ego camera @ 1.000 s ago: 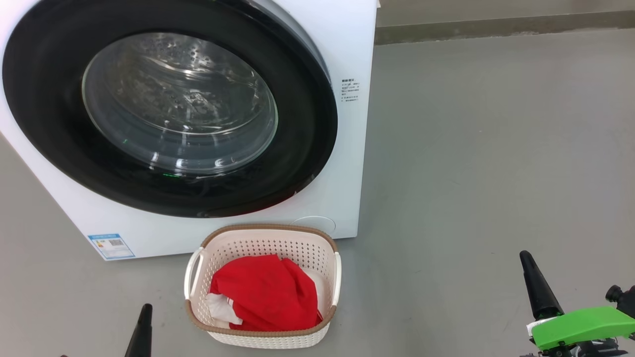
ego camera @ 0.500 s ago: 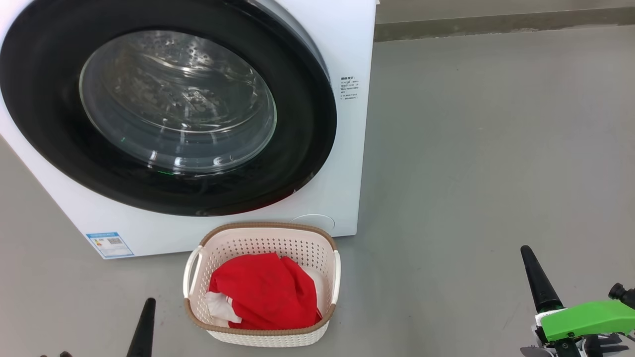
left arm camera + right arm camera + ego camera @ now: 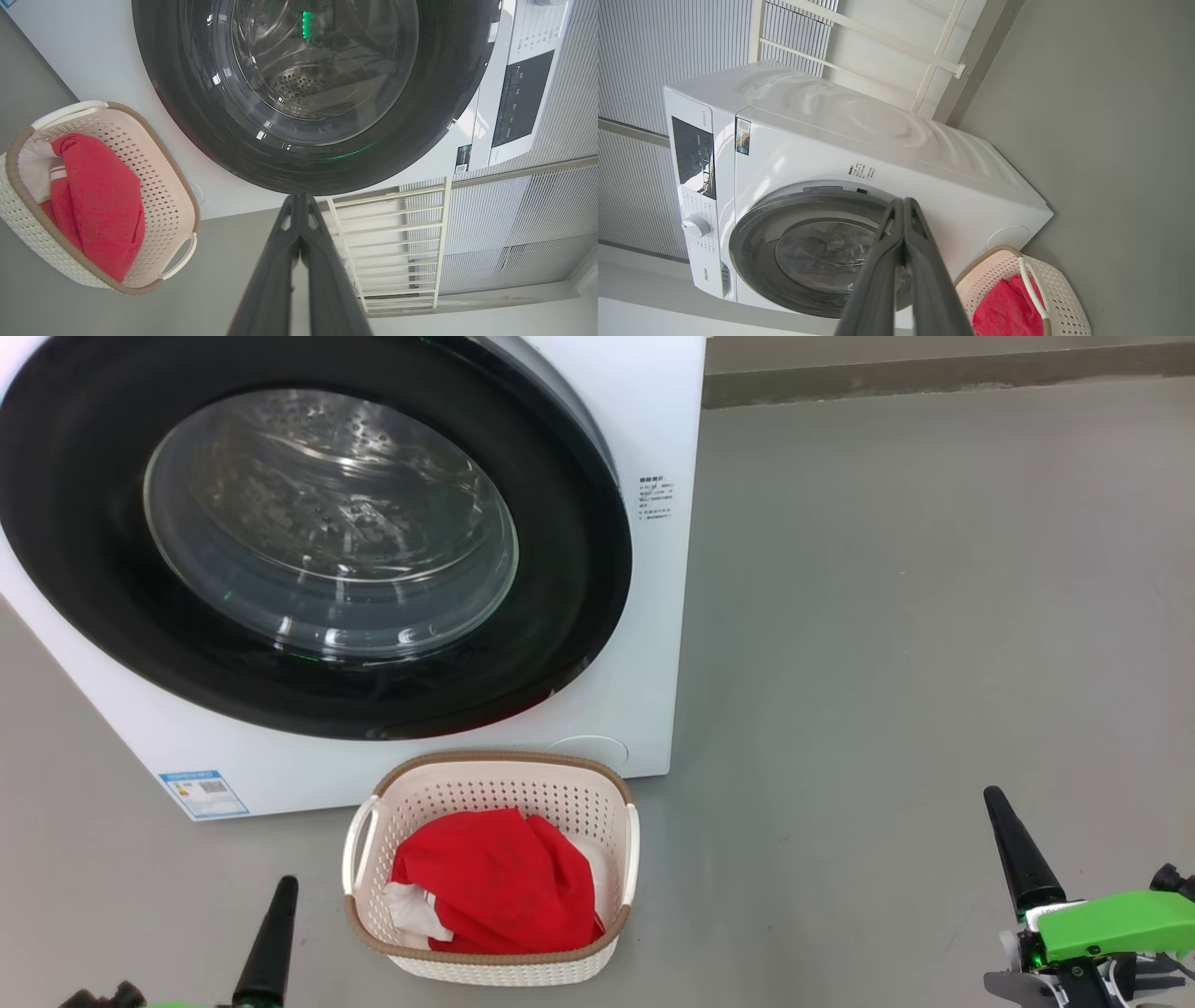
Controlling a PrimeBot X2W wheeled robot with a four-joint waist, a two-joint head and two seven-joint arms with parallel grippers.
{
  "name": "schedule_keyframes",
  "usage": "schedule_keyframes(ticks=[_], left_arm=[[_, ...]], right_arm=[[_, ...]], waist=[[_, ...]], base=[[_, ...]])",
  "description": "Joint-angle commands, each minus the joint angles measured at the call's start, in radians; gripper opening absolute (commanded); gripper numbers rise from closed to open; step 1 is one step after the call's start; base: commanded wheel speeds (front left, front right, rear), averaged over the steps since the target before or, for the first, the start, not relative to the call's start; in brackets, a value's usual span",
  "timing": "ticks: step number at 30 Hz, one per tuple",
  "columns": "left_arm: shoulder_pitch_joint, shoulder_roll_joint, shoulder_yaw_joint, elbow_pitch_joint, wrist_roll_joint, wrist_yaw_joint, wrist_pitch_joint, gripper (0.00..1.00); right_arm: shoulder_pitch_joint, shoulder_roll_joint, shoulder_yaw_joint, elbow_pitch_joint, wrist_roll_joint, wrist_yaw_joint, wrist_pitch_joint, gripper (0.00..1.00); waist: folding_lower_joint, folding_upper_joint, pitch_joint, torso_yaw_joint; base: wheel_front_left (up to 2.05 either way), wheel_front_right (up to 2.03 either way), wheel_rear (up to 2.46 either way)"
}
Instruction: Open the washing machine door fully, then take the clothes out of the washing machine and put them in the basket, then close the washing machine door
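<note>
1. Fingers: the left gripper (image 3: 285,889) sits at the near left and the right gripper (image 3: 995,800) at the near right. On each, the two dark fingers are pressed together and pinch nothing.
2. Clothes: the clothes (image 3: 495,882) lie heaped inside the basket (image 3: 495,761), which stands on the floor (image 3: 887,663) just in front of the washing machine (image 3: 653,616), towards its right corner. No fabric shows through the glass.
3. Door: the washing machine door (image 3: 313,523) lies against the front panel, with its black rim seated all round as far as can be seen (whether the latch has caught cannot be told).
4. Governing relation: the door lies far of both grippers. It is straight ahead of the left gripper, whose wrist view shows the fingers aimed at the rim's lower edge. It is far and well to the left of the right gripper, which hangs over bare floor, well apart from the machine.
5. Judgement: the left arm is the nearer. If a last push on the door is needed, it falls to that arm, applied at the rim and not at the glass. The door is round, so it has no long axis to align with.
6. Judgement: the task otherwise appears complete.
</note>
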Motion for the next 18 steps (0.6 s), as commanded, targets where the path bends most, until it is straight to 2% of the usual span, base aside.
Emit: schedule_keyframes(ticks=[1,18], left_arm=[[-0.049,0.007,0.029,-0.022,-0.024,-0.006,0.009,0.00],[-0.081,0.003,0.033,-0.015,-0.192,-0.007,0.058,0.00]], right_arm=[[-0.048,-0.006,0.012,-0.023,0.026,-0.001,0.010,0.00],[-0.071,0.000,-0.004,-0.013,0.197,-0.001,0.060,0.00]], waist=[[0.0000,0.0000,0.001,0.000],[0.0000,0.0000,0.009,-0.003]], base=[[0.00,0.00,0.00],[0.00,0.00,0.00]])
